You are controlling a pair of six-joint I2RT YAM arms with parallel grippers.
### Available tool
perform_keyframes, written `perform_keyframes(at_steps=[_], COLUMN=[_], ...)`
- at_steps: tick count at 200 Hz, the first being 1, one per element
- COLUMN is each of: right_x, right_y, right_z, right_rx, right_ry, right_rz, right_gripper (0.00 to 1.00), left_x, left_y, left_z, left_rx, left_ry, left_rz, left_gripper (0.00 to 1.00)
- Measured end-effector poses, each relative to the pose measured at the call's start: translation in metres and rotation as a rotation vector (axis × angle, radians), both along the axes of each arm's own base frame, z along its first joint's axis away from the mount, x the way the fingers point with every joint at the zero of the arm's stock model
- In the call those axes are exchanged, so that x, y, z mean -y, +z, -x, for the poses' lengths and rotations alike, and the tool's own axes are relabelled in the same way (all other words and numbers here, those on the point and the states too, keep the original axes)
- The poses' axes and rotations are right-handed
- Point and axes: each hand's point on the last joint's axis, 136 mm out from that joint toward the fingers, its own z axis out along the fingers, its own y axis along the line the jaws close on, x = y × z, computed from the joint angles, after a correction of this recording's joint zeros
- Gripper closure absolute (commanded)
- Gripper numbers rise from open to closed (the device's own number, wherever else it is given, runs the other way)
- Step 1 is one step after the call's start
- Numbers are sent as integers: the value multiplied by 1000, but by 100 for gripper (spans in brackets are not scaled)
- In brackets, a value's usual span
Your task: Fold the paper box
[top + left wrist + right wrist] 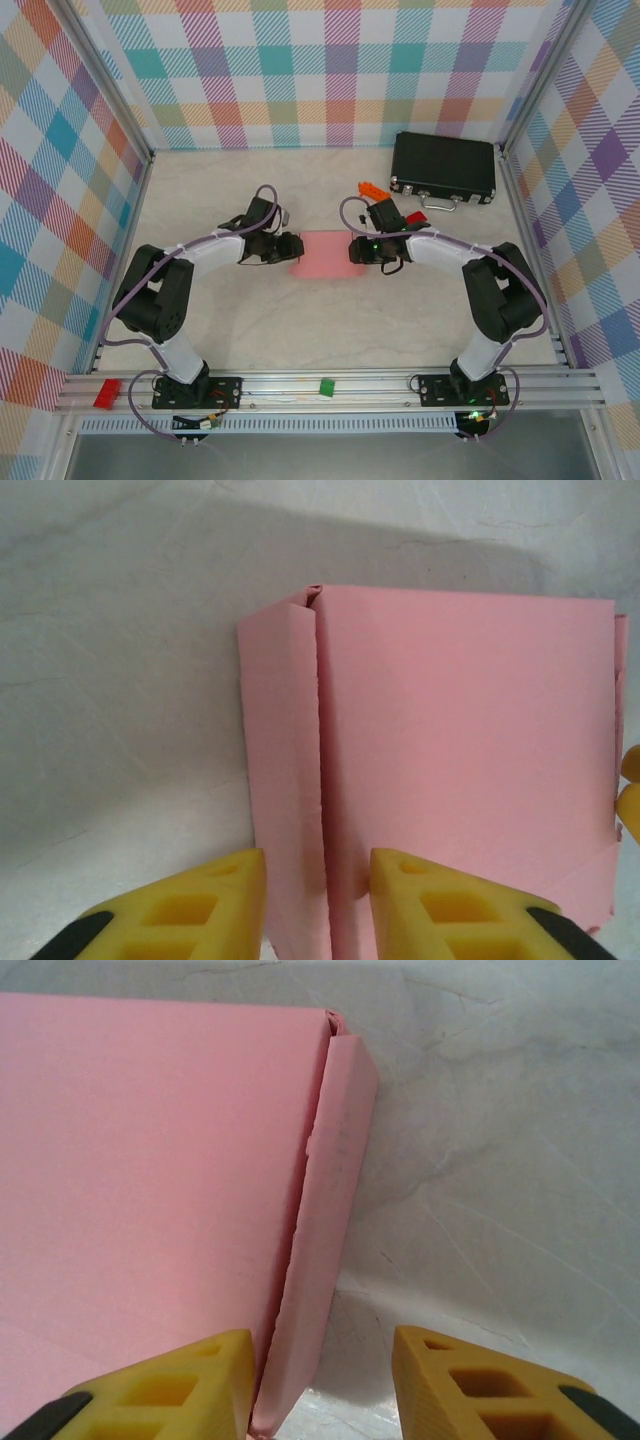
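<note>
Step in hand, as a judgement: both ends of the box (pixel 322 253) get pinched or tucked at once to set the end flaps.

To do it well:
- Bring both sides in together and evenly, so the box doesn't slide or twist on the table (pixel 330 330).
- Keep each flap's seam centred between the jaws.
- Squeeze only enough to crease. The card is thin and would likely buckle or dent.
- Keep the box flat, with no lifting and no dragging one end ahead of the other.

The box sits mid-table between the two arms, long axis running left to right. It is pink and looks mostly formed, with a flat top panel (pixel 460 740). The black case (pixel 444 168) is at back right, well apart and not involved.

The left pincer (pixel 318 875) is at the box's left end. Its jaws are partly open and straddle the left flap (pixel 282 780) and its seam with the top panel. One finger (pixel 200 910) is by the flap's outer edge and the other is over the panel. It has no clear hold on anything. Whether a pad is touching the card can't be told.

The right pincer (pixel 322 1355) is at the box's right end, mirrored. Its jaws are partly open with the right flap (pixel 335 1210) running down between them, closer to the inner finger (pixel 170 1395). Bare table shows between the flap and the outer finger. Nothing is gripped.

Both flaps stand slightly off the box body, with a thin gap along each seam, so they don't look seated yet.
</note>
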Motion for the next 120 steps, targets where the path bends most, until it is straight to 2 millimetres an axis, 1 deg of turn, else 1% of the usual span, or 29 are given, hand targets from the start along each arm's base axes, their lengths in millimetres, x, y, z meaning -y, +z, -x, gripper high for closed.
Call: perform_keyframes(at_steps=[31,75,94,120], right_x=[-7,-19,-25,-34], right_y=[-3,-2,-2,-1], right_z=[-5,-20,-27,-38], right_rx=[-13,-9,-4,4], right_ry=[13,39,62,98], right_rz=[-12,-23,-30,-41], right_gripper=[65,70,71,73], left_x=[3,4,5,5], left_y=[-4,-7,-7,-8], left_z=[5,8,15,30], left_rx=[-14,-20,-27,-42], left_ry=[2,36,58,87], left_rz=[2,23,30,29], left_gripper=[72,74,73,72])
